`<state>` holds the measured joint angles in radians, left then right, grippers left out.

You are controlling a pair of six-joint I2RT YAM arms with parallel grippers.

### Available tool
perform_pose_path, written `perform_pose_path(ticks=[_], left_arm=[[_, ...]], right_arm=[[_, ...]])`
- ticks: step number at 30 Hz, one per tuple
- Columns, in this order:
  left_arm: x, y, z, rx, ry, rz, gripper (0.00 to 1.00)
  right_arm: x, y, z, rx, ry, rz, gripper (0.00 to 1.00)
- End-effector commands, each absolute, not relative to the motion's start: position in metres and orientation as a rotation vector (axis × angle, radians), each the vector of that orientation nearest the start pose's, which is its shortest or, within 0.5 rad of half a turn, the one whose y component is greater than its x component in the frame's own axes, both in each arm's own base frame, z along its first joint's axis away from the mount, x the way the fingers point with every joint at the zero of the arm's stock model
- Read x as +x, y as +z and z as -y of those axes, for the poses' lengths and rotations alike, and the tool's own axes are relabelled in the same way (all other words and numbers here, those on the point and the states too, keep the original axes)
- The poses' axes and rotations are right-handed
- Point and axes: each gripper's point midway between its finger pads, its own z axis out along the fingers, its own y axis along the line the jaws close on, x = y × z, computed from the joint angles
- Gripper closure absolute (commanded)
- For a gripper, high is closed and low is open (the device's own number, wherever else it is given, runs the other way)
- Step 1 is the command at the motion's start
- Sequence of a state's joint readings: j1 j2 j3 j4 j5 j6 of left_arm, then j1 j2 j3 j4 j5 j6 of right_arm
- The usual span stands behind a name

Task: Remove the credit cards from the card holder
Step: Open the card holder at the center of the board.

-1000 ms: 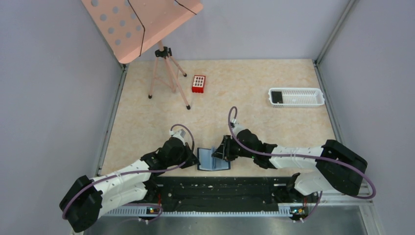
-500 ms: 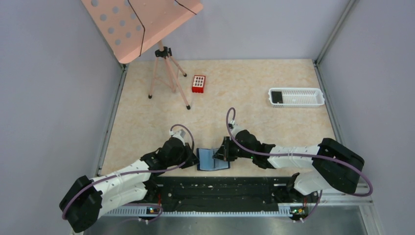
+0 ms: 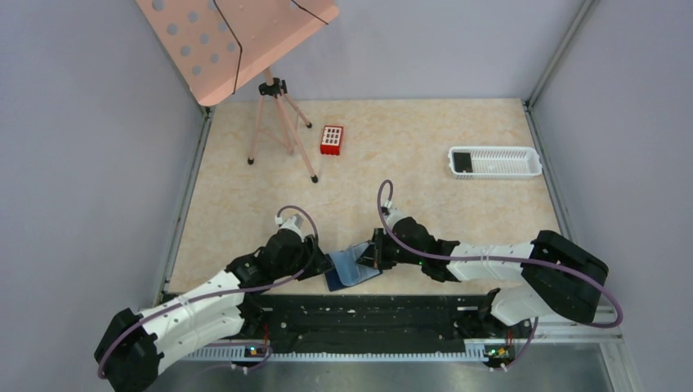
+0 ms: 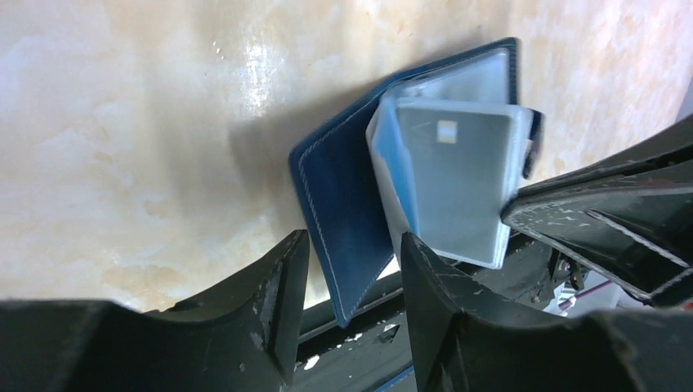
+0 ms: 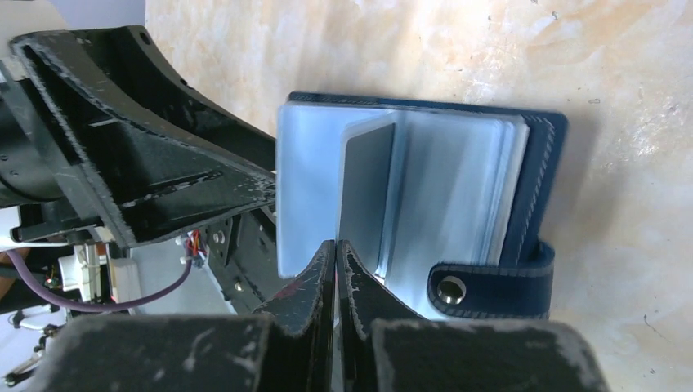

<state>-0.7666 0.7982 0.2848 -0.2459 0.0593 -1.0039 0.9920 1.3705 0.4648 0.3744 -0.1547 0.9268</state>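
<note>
The blue card holder [image 3: 353, 265] lies open and askew at the table's near edge between both arms. My left gripper [image 3: 325, 268] is open; its fingers straddle a corner of the blue outer cover [image 4: 335, 188] with a gap on each side, as the left wrist view [image 4: 353, 245] shows. My right gripper [image 3: 374, 255] is shut on the edge of a greyish inner pocket leaf that stands up from the holder [image 5: 458, 180]; the pinch shows in the right wrist view [image 5: 337, 245]. No dark credit card [image 5: 366, 192] shows in that leaf. The snap tab [image 5: 490, 286] lies beside my right fingers.
A white slotted tray [image 3: 507, 162] at the far right holds one dark card [image 3: 462, 162]. A small red block [image 3: 331, 140] and a pink stand on a tripod [image 3: 278, 122] are at the back left. The black base rail [image 3: 368, 314] runs just below the holder.
The card holder has turned askew, its near-left corner swinging toward the rail. My left arm has shifted and its gripper now straddles the cover. My right gripper has just closed into its pinch.
</note>
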Motion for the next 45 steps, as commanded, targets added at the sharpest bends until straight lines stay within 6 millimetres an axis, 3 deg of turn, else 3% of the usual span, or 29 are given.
perform_pose_path(ticks=[1,10,16,22,26,35,45], left_arm=[[0.157,0.073,0.197,-0.298,-0.862,-2.431,0.49],[0.158,0.088,0.199,-0.279,-0.906,-2.386,0.49],[0.154,0.08,0.203,-0.231,-0.911,-2.42,0.43],[0.152,0.068,0.204,-0.223,-0.903,-2.443,0.43],[0.151,0.06,0.205,-0.214,-0.9,-2.46,0.55],[0.149,0.053,0.206,-0.204,-0.909,-2.469,0.86],[0.148,0.05,0.206,-0.204,-0.92,-2.465,0.92]], right_arm=[[0.151,0.083,-0.344,-0.204,1.242,-2.331,0.99],[0.151,0.086,-0.347,-0.214,1.249,-2.328,1.0],[0.152,0.086,-0.349,-0.218,1.247,-2.33,1.0],[0.15,0.086,-0.354,-0.227,1.255,-2.334,0.98],[0.147,0.091,-0.358,-0.244,1.283,-2.317,0.87],[0.143,0.102,-0.368,-0.266,1.373,-2.265,0.86],[0.141,0.098,-0.371,-0.264,1.402,-2.27,0.91]])
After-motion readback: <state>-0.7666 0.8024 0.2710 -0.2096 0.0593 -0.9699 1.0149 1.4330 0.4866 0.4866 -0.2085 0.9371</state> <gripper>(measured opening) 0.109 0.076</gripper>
